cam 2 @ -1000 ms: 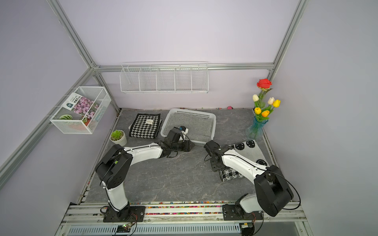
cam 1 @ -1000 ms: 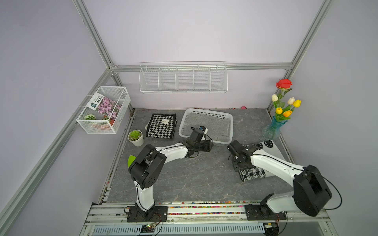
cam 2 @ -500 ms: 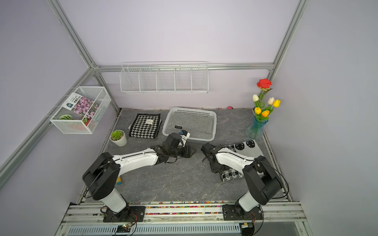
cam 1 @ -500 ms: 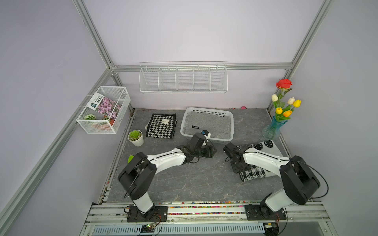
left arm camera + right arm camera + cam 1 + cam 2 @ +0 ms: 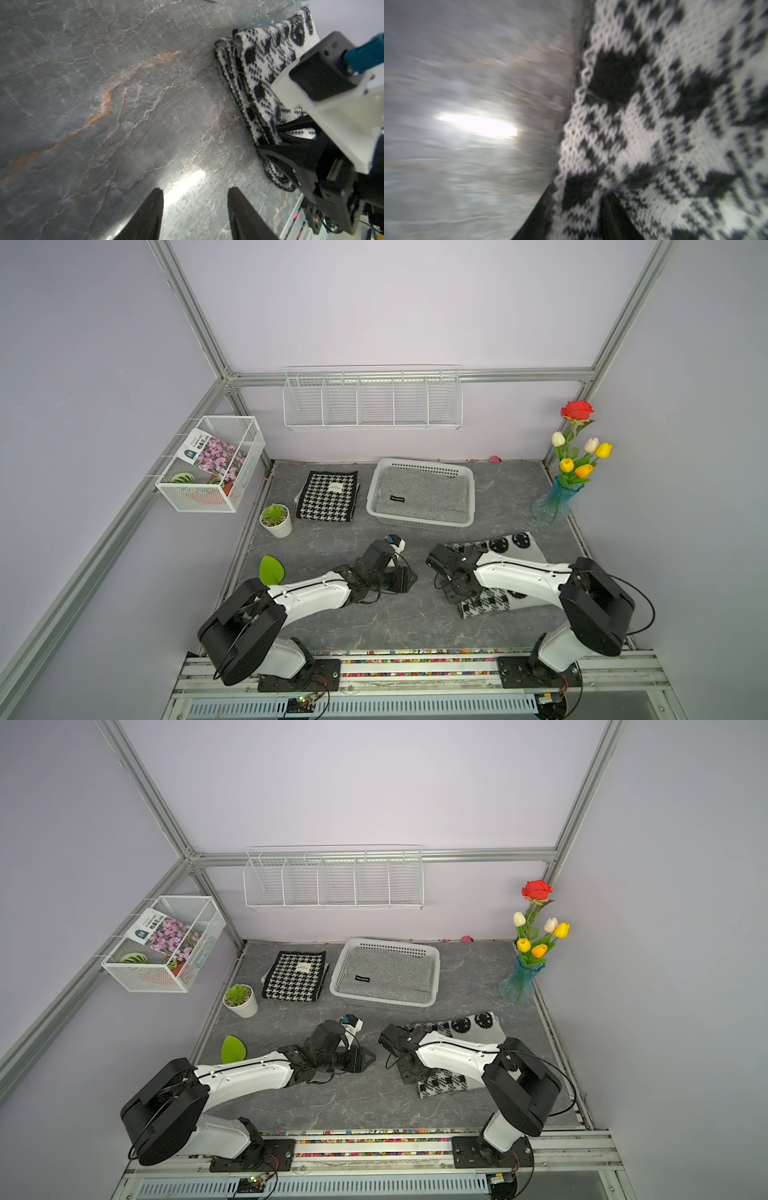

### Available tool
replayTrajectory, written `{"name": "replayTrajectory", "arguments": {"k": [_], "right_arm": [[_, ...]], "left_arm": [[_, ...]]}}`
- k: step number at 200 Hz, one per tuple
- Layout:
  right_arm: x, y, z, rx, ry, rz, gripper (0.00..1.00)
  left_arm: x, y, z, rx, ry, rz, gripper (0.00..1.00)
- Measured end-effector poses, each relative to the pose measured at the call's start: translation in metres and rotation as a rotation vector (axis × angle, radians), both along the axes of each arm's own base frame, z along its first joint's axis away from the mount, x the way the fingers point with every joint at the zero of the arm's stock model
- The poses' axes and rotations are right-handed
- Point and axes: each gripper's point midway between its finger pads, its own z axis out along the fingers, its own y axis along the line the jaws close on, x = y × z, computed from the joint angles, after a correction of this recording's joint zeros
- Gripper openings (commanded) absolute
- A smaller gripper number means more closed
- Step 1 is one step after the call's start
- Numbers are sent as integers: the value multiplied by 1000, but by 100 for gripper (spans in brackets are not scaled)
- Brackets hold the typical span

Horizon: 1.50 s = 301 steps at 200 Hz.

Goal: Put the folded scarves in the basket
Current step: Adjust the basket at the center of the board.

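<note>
I had the right gripper (image 5: 454, 594) pinched on the left edge of the black-and-white knit scarf (image 5: 484, 604), which lay on the table (image 5: 374, 626) short of the basket (image 5: 419, 525), so its layers should lift together, with the left gripper (image 5: 195, 192) spread, empty, beside it for support.

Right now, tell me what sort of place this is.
Probably a robot test cell dressed as a home corner: metal frame, left arm and right arm on a rail, and props like a vase, a basket and a folded scarf.
</note>
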Motion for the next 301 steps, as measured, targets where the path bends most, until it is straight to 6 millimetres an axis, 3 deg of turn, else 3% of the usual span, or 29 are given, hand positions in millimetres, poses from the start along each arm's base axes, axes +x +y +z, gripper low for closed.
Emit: {"name": "replayTrajectory", "arguments": {"k": [22, 51, 75, 88, 143, 168, 201, 228, 265, 292, 301], "right_arm": [[4, 38, 5, 190, 12, 1, 52], [7, 88, 18, 432, 33, 28, 54], [3, 98, 22, 510, 42, 48, 55], [2, 92, 29, 543, 25, 44, 55], [30, 24, 78, 575, -204, -47, 58], [39, 7, 85, 547, -272, -57, 59], [46, -12, 87, 518, -323, -68, 60], [40, -17, 92, 530, -359, -44, 60], [36, -24, 103, 541, -415, -37, 61], [35, -26, 104, 540, -428, -35, 62], [35, -27, 104, 535, -431, -35, 62]], "left_arm": [[-1, 1, 0, -10, -1, 6, 57], [0, -2, 3, -34, 0, 10, 60], [6, -1, 2, -43, 3, 35, 62], [6, -3, 1, -52, 10, 38, 62], [12, -7, -1, -71, 8, 66, 64], [17, -12, 3, -99, -7, 77, 68], [21, -23, -28, -68, 62, 68, 68], [29, -37, -28, -103, 69, 65, 66], [35, -60, -32, -163, 97, 34, 50], [33, -78, -39, -206, 134, -9, 11], [29, -80, -41, -207, 150, -23, 2]]}}
